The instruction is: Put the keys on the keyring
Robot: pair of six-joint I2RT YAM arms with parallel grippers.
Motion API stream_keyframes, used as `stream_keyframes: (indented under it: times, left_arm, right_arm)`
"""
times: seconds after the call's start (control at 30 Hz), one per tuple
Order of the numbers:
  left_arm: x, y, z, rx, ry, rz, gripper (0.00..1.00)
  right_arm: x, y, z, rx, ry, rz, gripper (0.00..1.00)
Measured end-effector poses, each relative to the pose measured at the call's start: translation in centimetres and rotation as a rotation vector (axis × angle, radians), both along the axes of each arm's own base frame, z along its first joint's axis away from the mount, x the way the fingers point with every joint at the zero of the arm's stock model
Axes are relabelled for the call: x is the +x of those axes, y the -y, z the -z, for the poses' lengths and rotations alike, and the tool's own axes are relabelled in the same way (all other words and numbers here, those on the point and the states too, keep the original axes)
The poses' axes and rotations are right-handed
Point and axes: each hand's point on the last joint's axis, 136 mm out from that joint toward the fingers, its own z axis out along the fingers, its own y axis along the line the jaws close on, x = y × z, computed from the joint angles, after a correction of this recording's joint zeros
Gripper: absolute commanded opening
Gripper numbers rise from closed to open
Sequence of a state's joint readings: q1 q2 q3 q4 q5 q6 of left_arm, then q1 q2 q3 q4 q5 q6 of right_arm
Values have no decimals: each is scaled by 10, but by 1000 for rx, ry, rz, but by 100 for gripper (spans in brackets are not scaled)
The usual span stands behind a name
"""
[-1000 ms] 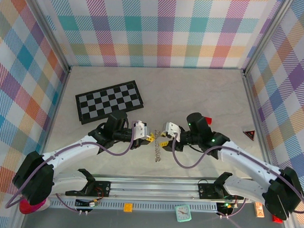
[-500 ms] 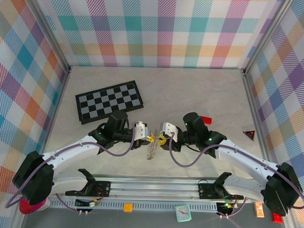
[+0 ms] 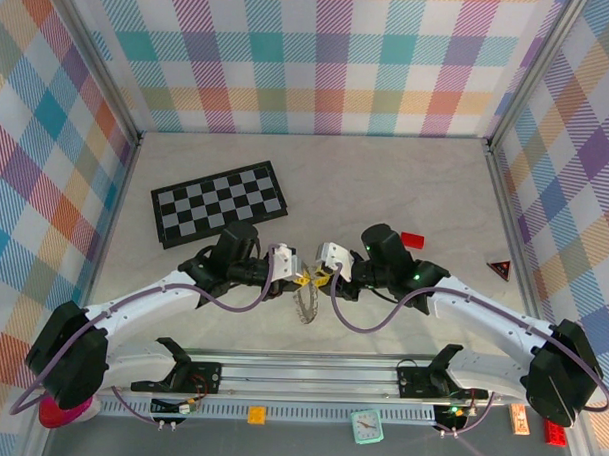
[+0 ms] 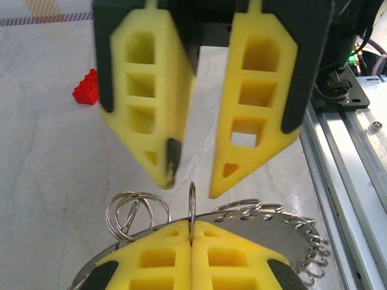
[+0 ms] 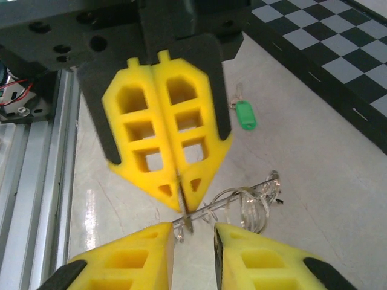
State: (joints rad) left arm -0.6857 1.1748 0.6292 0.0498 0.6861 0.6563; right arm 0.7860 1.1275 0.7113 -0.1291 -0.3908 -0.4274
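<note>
Near the front middle of the counter (image 3: 386,181), between the two arms: one keyring (image 3: 304,302), presented edge-on and pinched by the left claw (image 4: 190,234), whose yellow pads are pressed flat together on the thin rim; whether the ring's lower part rests on the counter cannot be told. Right claw (image 5: 192,237): pads spread, one on either side of the same rim, nothing gripped. Green key (image 5: 245,115): lying flat on the counter beyond the left claw, towards the chessboard (image 5: 338,54), well apart from the ring and not yet threaded. Hazards, as judged: the rim is thin wire caught only at the pad tips (a small purchase), so a right claw closing off-centre may twist it loose and drop the ring; the claws stand tip to tip, so any further advance may knock pad against pad; the small wire loops (image 4: 133,212) beside the rim may snag a pad. Pose: both arms reach forward and inward from their bases, forearms low over the counter, wrists turned to face each other, claws meeting nose to nose at the ring's rim.
</note>
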Motion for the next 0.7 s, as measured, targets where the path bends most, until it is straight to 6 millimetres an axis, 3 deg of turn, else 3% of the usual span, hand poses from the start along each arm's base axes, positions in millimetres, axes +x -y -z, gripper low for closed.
stream_keyframes:
  times: [0.23, 0.37, 0.53, 0.7]
  left_arm:
    - [1, 4, 0, 12, -16, 6, 0]
    - [1, 3, 1, 17, -25, -1, 1]
    - [4, 3, 1, 23, -46, -24, 37]
    - [6, -3, -3, 5, -41, -78, 49]
  right_arm:
    - [-2, -4, 0, 6, -14, -19, 18]
    - [-3, -6, 4, 1, -27, -36, 0]
    - [-4, -6, 5, -5, -24, -45, 0]
    - [-4, -5, 6, -8, -18, -49, 0]
